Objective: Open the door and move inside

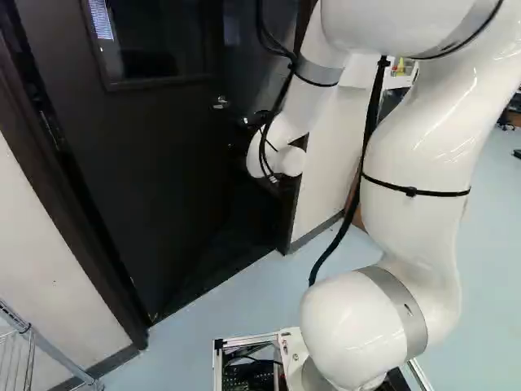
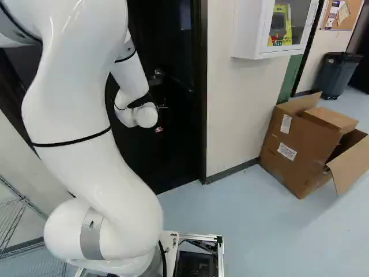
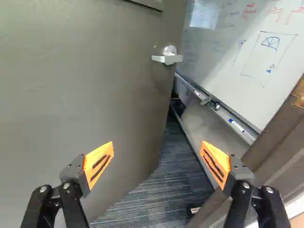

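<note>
Wrist view: black jaws with orange pads [image 3: 99, 164] are standing apart, gripping nothing. Ahead, the dark windowed door [image 1: 155, 163] is hanging ajar; opening is looking well advanced. Metal-framed base [image 2: 220, 254] is standing outside, entry remaining.

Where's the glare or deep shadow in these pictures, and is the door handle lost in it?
Left base view: highlights on the glossy arm; the door is nearly black, though its handle glints. Right base view: shine on the arm again, the doorway sunk in darkness. Wrist view: brighter, the handle plain to see, a soft shadow across the whiteboard.
</note>
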Robot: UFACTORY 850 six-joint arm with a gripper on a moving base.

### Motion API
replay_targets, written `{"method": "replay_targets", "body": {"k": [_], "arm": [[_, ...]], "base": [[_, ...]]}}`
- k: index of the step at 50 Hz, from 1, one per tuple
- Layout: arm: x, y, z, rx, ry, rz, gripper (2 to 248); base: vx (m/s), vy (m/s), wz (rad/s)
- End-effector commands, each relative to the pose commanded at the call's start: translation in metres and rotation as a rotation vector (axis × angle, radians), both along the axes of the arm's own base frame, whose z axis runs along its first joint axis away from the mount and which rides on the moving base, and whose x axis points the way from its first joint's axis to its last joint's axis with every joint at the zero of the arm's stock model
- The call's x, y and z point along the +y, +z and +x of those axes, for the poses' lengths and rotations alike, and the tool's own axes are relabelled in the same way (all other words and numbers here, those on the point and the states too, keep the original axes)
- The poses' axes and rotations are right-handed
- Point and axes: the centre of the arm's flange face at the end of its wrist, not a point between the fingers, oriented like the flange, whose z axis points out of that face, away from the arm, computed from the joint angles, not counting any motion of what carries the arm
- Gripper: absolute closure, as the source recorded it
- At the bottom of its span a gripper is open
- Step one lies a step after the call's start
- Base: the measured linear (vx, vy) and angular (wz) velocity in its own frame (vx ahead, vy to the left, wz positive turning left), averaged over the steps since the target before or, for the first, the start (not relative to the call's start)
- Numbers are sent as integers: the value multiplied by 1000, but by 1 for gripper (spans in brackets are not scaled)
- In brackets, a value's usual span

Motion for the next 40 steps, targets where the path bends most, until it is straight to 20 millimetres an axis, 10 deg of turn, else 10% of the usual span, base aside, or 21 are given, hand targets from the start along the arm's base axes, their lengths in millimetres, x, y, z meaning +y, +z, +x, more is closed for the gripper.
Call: {"method": "replay_targets", "body": {"k": [40], "arm": [[-19,1,-48,19,-58,13,3]], "base": [[0,0,0]]}}
